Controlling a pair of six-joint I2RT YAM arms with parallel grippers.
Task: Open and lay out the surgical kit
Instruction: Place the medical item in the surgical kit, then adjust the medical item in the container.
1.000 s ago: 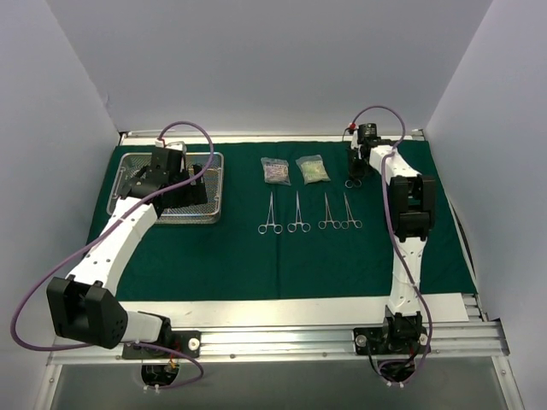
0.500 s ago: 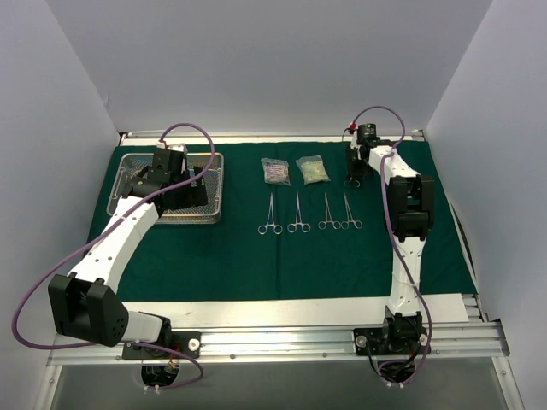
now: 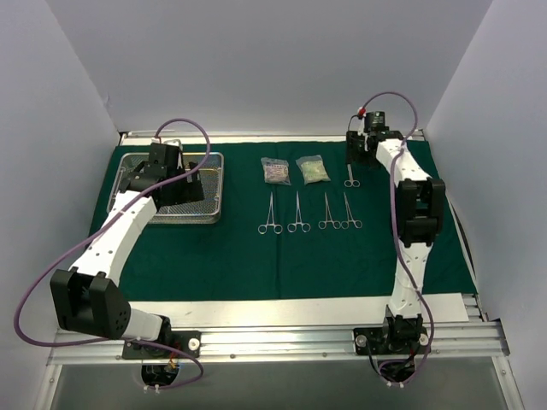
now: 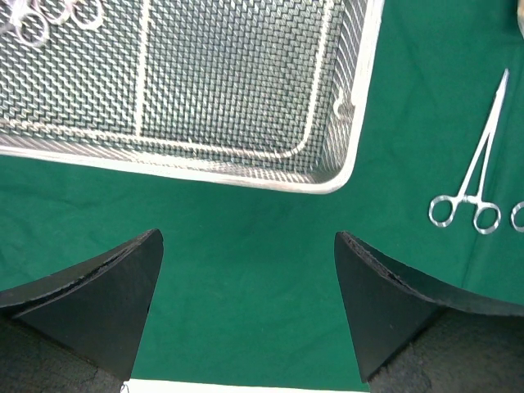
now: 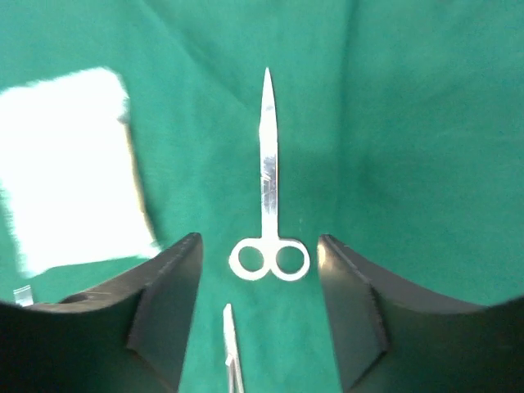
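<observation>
Steel clamp [image 5: 267,188] lies flat beside clear pouch [image 3: 313,171].

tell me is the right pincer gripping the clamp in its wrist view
No, the clamp lies free on the green cloth, in the gap of the open right pincer.

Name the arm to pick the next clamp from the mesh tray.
Left. The open left gripper hovers at the rectangular silver wire-mesh tray, where steel clamp rings show inside. The right gripper hangs over a steel scissor-handled clamp on the dark green cloth, far from the tray.
</observation>
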